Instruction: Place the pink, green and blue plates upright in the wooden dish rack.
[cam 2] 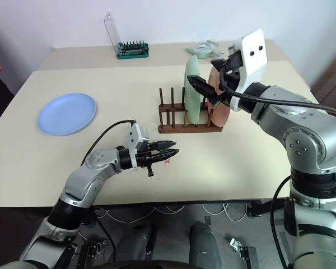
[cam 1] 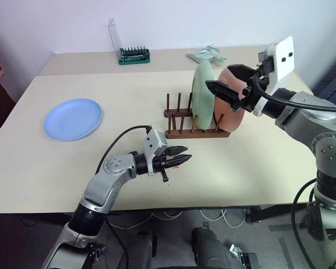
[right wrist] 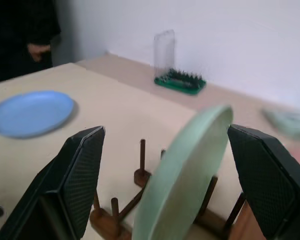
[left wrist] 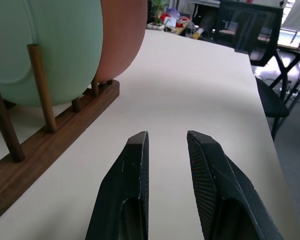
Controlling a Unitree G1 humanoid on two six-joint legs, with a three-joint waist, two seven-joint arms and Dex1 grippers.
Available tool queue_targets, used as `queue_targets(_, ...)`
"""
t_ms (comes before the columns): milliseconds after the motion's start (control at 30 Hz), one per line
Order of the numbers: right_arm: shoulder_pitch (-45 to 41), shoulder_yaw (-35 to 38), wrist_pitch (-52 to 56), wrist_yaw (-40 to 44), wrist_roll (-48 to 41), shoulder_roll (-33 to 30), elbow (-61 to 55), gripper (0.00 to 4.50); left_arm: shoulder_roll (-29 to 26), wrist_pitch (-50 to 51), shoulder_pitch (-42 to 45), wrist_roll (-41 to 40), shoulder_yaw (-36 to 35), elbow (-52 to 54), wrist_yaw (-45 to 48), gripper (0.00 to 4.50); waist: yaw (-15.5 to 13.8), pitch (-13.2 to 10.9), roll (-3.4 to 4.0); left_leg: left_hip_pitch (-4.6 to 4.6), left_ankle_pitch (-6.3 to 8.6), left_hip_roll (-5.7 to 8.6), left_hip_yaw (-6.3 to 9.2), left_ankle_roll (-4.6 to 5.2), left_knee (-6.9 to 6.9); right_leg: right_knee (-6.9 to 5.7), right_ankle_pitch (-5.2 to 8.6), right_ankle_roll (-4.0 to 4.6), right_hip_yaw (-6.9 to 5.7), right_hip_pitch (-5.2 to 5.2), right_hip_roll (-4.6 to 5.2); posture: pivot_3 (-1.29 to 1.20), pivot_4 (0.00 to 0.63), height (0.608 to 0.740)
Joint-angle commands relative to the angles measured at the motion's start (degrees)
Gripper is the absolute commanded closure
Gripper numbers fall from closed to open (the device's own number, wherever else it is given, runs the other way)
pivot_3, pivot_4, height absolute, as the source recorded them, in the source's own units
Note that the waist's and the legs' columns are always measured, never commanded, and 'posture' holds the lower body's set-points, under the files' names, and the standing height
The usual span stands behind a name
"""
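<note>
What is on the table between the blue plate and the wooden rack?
Nothing: bare tabletop lies between the blue plate and the wooden rack, seen in both eye views.

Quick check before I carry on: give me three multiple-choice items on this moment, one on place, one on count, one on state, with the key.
1. Where is the blue plate?
A. In the wooden dish rack
B. Flat on the table
C. In the left tool

2. How many plates stand in the wooden dish rack?
A. One
B. Two
C. Three

3. The right tool is:
A. Open
B. Shut on the green plate
C. Shut, empty

Key: B, it lies apart from the rack; B, green plate and pink plate; A, its fingers stand apart, still short of the green plate's rim.
</note>
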State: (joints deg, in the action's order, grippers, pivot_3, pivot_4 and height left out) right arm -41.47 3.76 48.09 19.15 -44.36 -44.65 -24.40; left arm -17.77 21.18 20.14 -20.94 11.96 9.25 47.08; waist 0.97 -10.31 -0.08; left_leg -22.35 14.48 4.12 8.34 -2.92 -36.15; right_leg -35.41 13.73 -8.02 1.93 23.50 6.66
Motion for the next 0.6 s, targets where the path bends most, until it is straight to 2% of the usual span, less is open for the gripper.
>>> queue_targets(33, -3.0, -6.0, -6.9, 6.7, 9.3, -3.0, -3.2, 0.47, 0.7, 0.6, 1.9, -5.2, -11.6, 0.7, -6.8, 2.75, 0.2, 0.0, 0.00, 0.01, 0.00, -0.01, 0.00, 0.00, 0.01, 0.00, 0.00, 0.00, 0.00, 0.00, -0.01, 0.00, 0.150, 0.740)
queue_targets(67, -3.3, -8.0, -8.4, 7.6, 12.3, -3.5, -2.9, 0.47, 1.0, 1.0, 2.4, -6.3, -14.5, 0.4, -9.0, 2.50, 0.2, 0.0, -0.02, 0.01, 0.00, -0.02, 0.00, 0.00, 0.01, -0.01, 0.00, 0.00, 0.00, 0.02, -0.01, 0.00, 0.150, 0.740)
queue_targets(100, -3.4, -9.1, -9.4, 8.3, 14.3, -3.6, -2.5, 0.47, 1.2, 1.2, 2.7, -6.8, -16.0, 0.2, -10.4, 1.94, 0.2, 0.0, -0.05, 0.02, 0.00, -0.04, 0.01, 0.00, 0.00, -0.03, 0.00, -0.01, 0.00, 0.03, -0.02, 0.00, 0.150, 0.740)
queue_targets(167, -4.0, -14.3, -15.2, 10.1, 22.4, -3.4, 0.4, 0.47, 0.1, 0.3, 5.5, -3.8, -24.3, -5.0, -21.5, 1.00, 0.0, 0.0, -0.06, 0.02, 0.00, -0.04, 0.01, -0.01, -0.01, -0.02, 0.01, -0.01, 0.00, 0.02, -0.03, 0.00, 0.150, 0.740)
queue_targets(233, -4.1, -17.1, -19.0, 11.5, 26.8, -1.8, 2.8, 0.47, -1.8, 0.3, 8.1, -1.0, -31.3, -9.7, -31.6, 0.05, 0.1, 0.0, -0.14, 0.02, 0.00, -0.02, 0.01, -0.01, -0.03, -0.01, 0.00, -0.02, 0.00, 0.01, -0.02, 0.00, 0.150, 0.740)
queue_targets(400, -4.5, -17.1, -22.2, 14.7, 29.4, 2.2, 5.6, 0.47, -4.5, 6.3, 10.6, 2.5, -37.1, -10.8, -45.8, 0.05, -0.4, -0.1, -0.30, -0.02, -0.01, 0.00, 0.02, -0.04, 0.02, 0.00, -0.04, -0.08, 0.01, 0.09, 0.00, 0.00, 0.150, 0.740)
queue_targets(500, -4.2, -17.6, -23.6, 16.7, 31.0, 4.1, 6.5, 0.47, -5.1, 14.0, 13.1, 4.7, -44.0, -15.6, -59.5, 0.05, -0.9, -0.1, -0.48, -0.08, -0.01, 0.08, 0.08, -0.04, -0.02, 0.07, -0.10, -0.16, 0.00, 0.07, 0.03, 0.00, 0.150, 0.740)
queue_targets(600, -3.8, -17.4, -24.3, 17.8, 32.5, 5.4, 7.3, 0.47, -4.7, 18.5, 14.4, 3.8, -47.2, -17.6, -64.4, 0.05, -0.4, -0.1, -0.60, -0.08, -0.01, 0.06, 0.08, -0.05, -0.01, 0.06, -0.11, -0.17, 0.00, 0.08, 0.02, 0.00, 0.150, 0.740)
